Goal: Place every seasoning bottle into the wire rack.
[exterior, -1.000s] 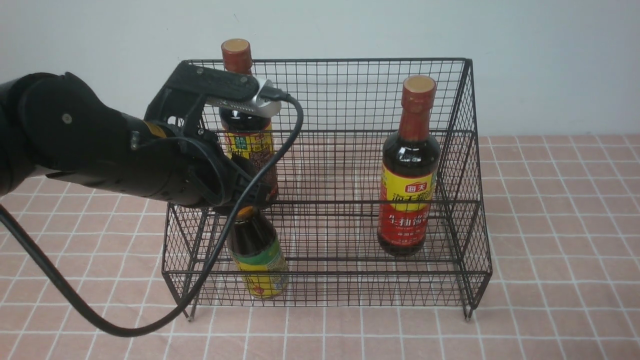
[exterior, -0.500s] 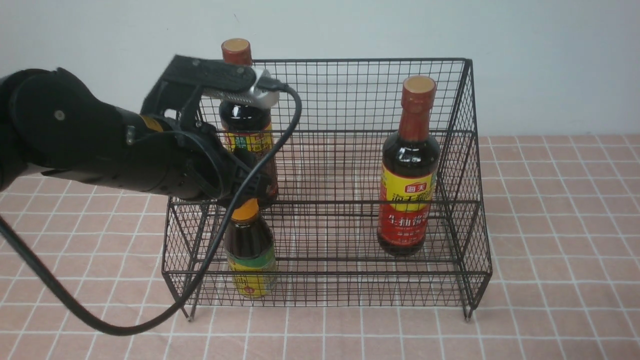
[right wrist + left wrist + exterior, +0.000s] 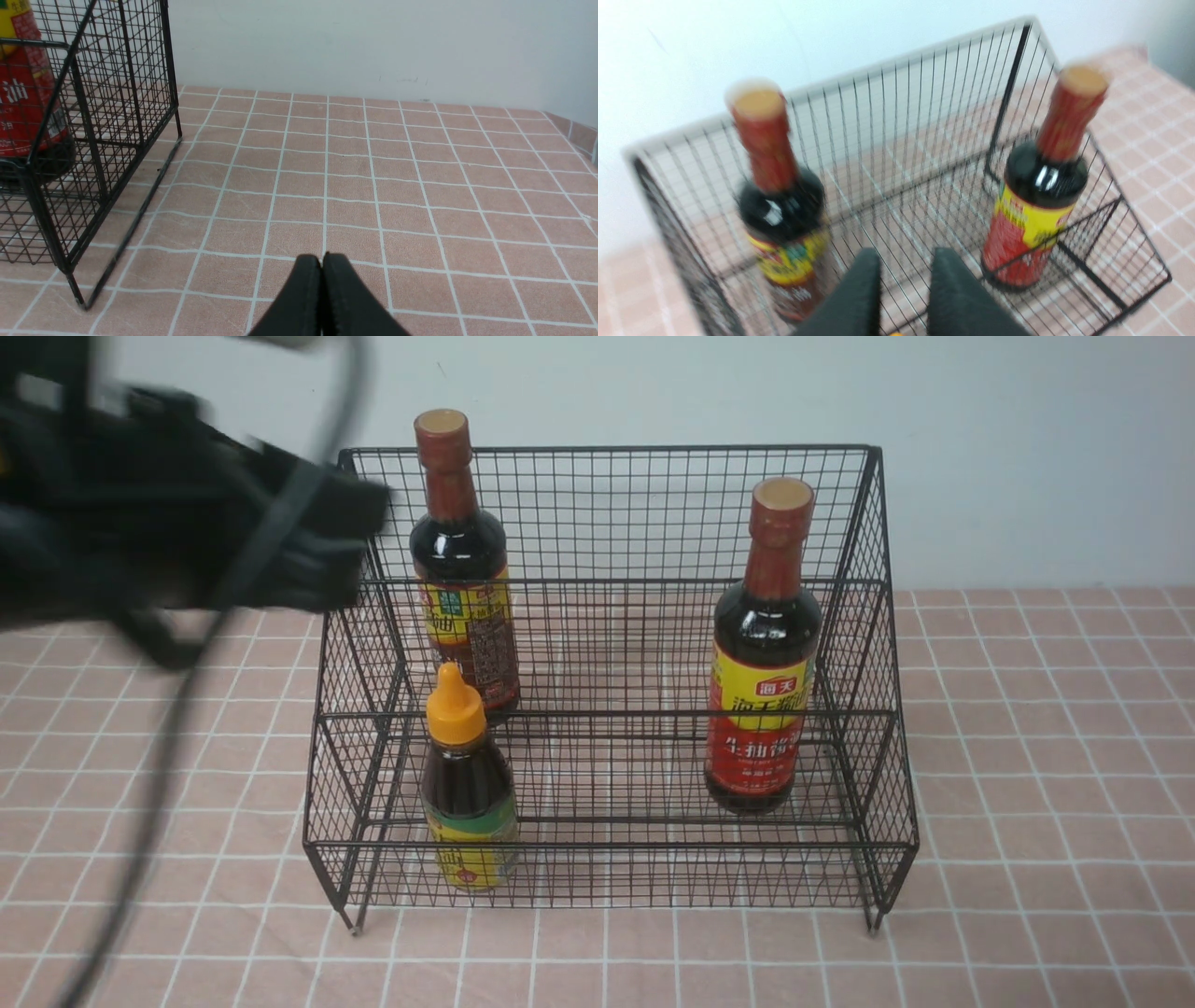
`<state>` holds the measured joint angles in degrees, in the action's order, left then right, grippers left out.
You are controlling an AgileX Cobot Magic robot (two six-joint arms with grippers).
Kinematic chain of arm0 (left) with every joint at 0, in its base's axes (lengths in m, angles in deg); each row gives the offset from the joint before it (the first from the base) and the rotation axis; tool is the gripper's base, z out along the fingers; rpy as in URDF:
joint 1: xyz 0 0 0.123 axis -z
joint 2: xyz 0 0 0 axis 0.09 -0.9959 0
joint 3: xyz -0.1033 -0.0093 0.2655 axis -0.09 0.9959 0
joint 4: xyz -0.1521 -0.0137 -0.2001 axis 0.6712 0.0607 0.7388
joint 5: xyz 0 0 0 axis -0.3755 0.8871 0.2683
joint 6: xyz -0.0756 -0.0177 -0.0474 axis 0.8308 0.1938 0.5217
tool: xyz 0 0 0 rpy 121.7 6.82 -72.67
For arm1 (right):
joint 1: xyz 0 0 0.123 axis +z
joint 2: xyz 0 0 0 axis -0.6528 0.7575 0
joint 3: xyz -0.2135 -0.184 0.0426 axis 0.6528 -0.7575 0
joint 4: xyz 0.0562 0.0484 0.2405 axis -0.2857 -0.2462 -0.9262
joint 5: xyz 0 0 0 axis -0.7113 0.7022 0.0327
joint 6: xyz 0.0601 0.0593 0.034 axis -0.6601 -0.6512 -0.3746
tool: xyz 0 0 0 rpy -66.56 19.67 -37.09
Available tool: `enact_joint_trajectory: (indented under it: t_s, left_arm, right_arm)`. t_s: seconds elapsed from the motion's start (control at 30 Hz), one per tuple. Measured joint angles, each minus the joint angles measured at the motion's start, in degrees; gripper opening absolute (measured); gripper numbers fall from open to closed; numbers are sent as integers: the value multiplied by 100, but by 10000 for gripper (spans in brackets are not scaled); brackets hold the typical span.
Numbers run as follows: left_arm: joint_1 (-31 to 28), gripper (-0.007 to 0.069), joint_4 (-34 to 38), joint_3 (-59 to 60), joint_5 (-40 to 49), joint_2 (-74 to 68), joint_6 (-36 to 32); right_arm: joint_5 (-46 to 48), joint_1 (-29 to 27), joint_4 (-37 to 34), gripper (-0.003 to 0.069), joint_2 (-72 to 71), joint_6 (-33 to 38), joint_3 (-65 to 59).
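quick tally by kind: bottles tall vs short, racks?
Tall bottles: 2, brown-yellow label and red-yellow label
Short bottles: 1, orange cap
Wire racks: 1
Total: 4

Bright even light, left arm (image 3: 177, 551) motion-blurred, left wrist view smeared

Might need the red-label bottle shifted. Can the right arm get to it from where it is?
Probably yes, from above: the right hand sits low outside the wire rack, whose mesh side blocks a straight reach, but the red-label bottle stands under an open top.
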<state>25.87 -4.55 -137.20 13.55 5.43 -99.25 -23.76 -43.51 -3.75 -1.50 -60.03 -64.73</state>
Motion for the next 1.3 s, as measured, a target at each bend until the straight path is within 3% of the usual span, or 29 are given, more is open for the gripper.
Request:
enact_joint_trajectory:
  t_s: [0.2, 0.53, 0.83, 0.97, 1.1, 1.27, 1.3]
  left_arm:
    - [0, -7, -186, -6, 360, 1230, 87]
    - [0, -7, -133, -27, 1152, 2277, 76]
    - [0, -7, -155, -56, 1169, 2669, 56]
    - [0, -7, -535, 59, 1080, 2700, 109]
    - [-6, -7, -1107, 599, 875, 2905, 614]
    - [-298, -7, -1780, 1849, 221, 3582, 1489]
    - [-499, -7, -1933, 2552, -55, 3947, 1627]
  right_arm:
    - [0, 0, 0, -15, 0, 0, 0]
    - [0, 0, 0, -15, 0, 0, 0]
    - [0, 0, 0, -15, 0, 0, 0]
    - [0, 0, 0, -15, 0, 0, 0]
    - [0, 0, 0, -15, 0, 0, 0]
    - [0, 0, 0, -15, 0, 0, 0]
    - [0, 0, 0, -15, 0, 0, 0]
